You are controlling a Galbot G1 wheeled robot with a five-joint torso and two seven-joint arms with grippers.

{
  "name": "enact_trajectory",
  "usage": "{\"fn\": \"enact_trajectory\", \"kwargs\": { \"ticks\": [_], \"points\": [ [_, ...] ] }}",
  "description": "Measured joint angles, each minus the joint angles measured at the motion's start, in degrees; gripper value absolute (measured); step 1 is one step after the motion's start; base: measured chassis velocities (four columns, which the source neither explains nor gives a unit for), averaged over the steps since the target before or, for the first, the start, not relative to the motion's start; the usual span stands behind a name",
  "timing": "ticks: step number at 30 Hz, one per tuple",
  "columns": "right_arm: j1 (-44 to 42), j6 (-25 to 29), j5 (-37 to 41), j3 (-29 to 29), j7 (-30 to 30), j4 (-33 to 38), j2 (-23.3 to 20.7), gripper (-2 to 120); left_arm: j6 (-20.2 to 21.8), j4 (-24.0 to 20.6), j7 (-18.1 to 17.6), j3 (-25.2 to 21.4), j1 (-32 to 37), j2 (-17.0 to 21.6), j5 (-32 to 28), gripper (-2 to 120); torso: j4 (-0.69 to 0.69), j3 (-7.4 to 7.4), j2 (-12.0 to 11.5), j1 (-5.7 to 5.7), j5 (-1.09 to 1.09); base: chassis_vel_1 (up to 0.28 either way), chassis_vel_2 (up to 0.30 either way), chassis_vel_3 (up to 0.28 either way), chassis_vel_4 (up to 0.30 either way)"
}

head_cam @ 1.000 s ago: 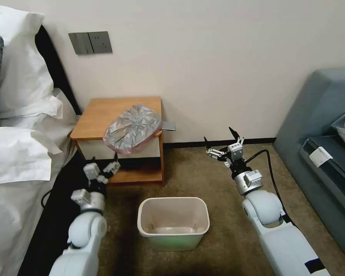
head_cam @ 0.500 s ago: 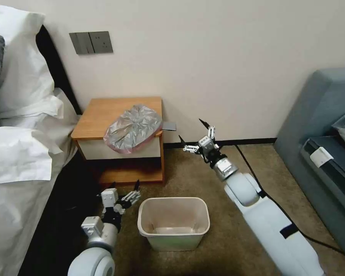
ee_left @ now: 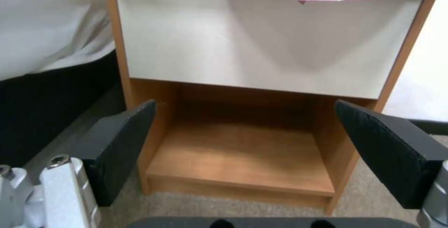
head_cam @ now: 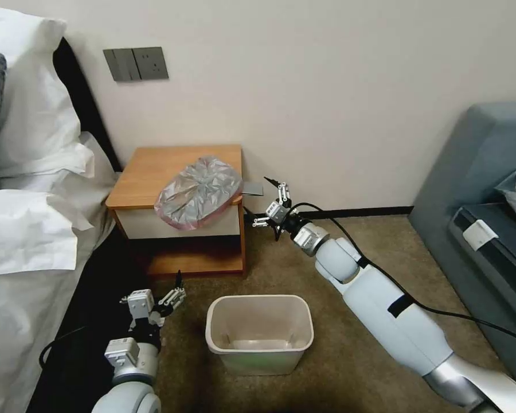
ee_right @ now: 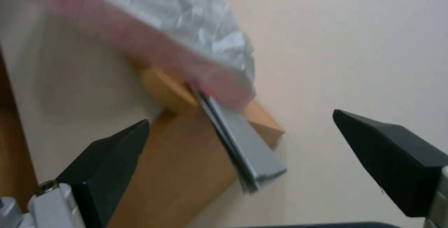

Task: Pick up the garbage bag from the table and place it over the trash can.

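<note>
Now right gripper (head_cam: pixel 262 202) fingers apart beside garbage bag (head_cam: pixel 198 191) on table (head_cam: pixel 155 166); left gripper (head_cam: pixel 165 287) fingers apart.

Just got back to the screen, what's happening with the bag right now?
The garbage bag lies untouched on the table, its pink rim hanging over the front edge. The right claw is open beside the table's right corner, level with the bag, not touching it. The left claw is open and low near the floor, facing the table's shelf, left of the trash can, which stands unlined on the carpet.
</note>
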Motion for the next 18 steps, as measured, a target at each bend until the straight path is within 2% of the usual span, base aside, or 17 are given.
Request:
{"fn": "enact_trajectory", "kwargs": {
  "ticks": [7,12,14,15,16,18],
  "points": [
    [0.49,-1.67,-13.1,2.99,-7.79,1.78,-4.7,100,-0.16,-0.47,0.0,0.03,0.12,-0.09,0.65,97,-0.03,0.0,0.0,0.0,0.0,0.0,0.0,0.0,0.0],
    [0.98,-1.45,-16.16,3.3,-9.08,1.75,-5.33,100,-0.88,-0.47,0.0,-0.01,0.64,-0.36,1.39,97,-0.02,0.0,0.0,0.0,0.02,0.0,0.0,0.0,0.0],
    [2.31,0.29,-21.06,3.62,-10.09,0.77,-5.35,100,-1.13,-0.23,0.0,0.14,0.75,-0.45,1.79,97,-0.01,0.0,0.0,0.0,0.0,0.0,0.0,0.0,0.0],
    [2.31,0.29,-21.06,3.62,-10.09,0.77,-5.35,100,-1.13,-0.23,0.0,0.14,0.75,-0.45,1.79,97,-0.01,0.0,0.0,0.0,0.0,0.0,0.0,0.0,0.0],
    [3.45,1.04,-22.99,3.1,-10.02,-0.49,-4.96,100,-1.17,-0.17,0.0,0.24,0.74,-0.52,1.95,97,-0.06,-0.01,0.0,0.0,-0.03,0.0,0.0,0.0,0.0],
    [4.17,1.33,-23.73,2.54,-9.76,-1.3,-4.39,100,-1.19,-0.13,0.01,0.4,0.72,-0.59,2.04,97,-0.05,0.0,0.0,0.0,-0.03,0.0,0.0,0.0,0.0]
  ]
}}
